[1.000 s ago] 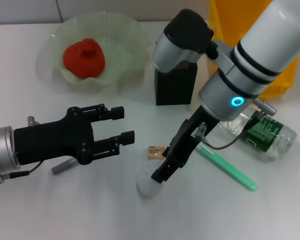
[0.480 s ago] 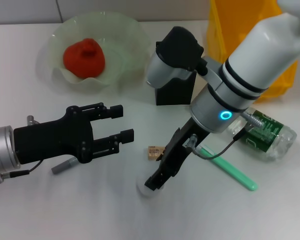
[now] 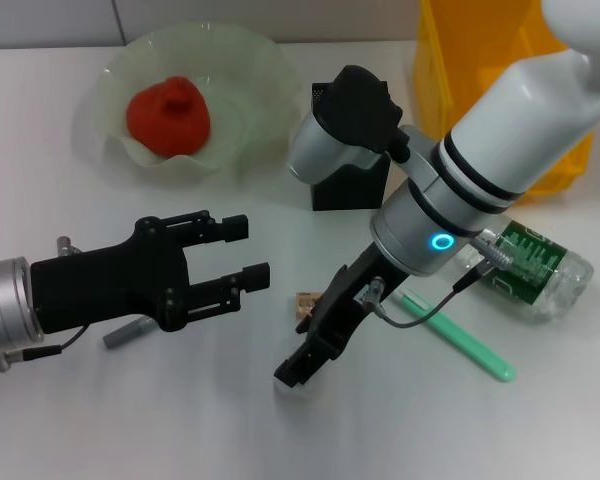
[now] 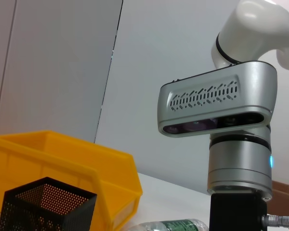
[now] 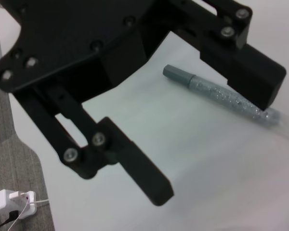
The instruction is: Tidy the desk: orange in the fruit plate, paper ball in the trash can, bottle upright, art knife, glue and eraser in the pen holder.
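My right gripper (image 3: 302, 365) points down at the table in front of the eraser (image 3: 307, 303); the paper ball is hidden beneath it. My left gripper (image 3: 242, 255) hovers open and empty at the left, above the glue stick (image 3: 127, 331). The right wrist view shows that left gripper (image 5: 202, 120) and the glitter glue stick (image 5: 226, 98). The orange (image 3: 168, 114) lies in the fruit plate (image 3: 242, 70). The bottle (image 3: 536, 264) lies on its side at the right. The green art knife (image 3: 462, 341) lies beside it. The black mesh pen holder (image 3: 348, 185) stands behind my right arm.
The yellow trash can (image 3: 458, 60) stands at the back right. The left wrist view shows my right arm's silver wrist housing (image 4: 214, 107), the yellow can (image 4: 62, 161), the pen holder (image 4: 47, 207) and the bottle (image 4: 169, 225).
My right arm has moved left and lower toward the table's front, and its gripper now covers the paper ball. My left gripper has stayed in place, open.
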Controlling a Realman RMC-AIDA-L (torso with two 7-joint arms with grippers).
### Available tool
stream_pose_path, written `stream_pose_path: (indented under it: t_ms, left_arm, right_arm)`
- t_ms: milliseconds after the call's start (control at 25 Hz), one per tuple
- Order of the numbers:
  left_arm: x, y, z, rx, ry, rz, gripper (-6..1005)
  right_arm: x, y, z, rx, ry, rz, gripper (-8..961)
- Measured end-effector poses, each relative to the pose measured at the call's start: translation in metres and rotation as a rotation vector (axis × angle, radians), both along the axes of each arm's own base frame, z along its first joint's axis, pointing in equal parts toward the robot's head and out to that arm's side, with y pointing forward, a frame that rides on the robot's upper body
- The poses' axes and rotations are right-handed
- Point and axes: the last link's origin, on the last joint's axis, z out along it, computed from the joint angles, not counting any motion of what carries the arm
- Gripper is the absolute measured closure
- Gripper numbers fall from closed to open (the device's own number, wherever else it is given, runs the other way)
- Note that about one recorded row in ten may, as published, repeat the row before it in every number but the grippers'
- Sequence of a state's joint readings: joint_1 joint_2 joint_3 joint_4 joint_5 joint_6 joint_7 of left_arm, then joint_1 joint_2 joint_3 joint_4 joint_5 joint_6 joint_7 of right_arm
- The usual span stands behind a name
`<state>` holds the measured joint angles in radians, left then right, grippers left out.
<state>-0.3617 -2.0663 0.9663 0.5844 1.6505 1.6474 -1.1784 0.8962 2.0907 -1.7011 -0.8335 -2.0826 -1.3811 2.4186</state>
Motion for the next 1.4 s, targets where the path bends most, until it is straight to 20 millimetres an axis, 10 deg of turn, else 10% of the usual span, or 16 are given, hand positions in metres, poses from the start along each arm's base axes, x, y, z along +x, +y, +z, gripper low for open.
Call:
stream_pose_path:
  t_ms: [760, 1000, 1400]
  left_arm:
    - [0.000, 0.000, 0.000, 0.000, 0.000, -0.002, 380]
    - [0.000, 0.000, 0.000, 0.000, 0.000, 0.000, 381]
    - [0.000, 0.000, 0.003, 0.014, -0.016, 0.005, 382]
  right_arm:
    - [0.005, -0.002, -0.001, -0.016, -0.016, 0.003, 298]
    - [0.006, -0.005, 0.003, -0.024, -0.006, -0.006, 476]
    - [0.023, -0.018, 0.066, 0.101, 0.271, -0.066, 482]
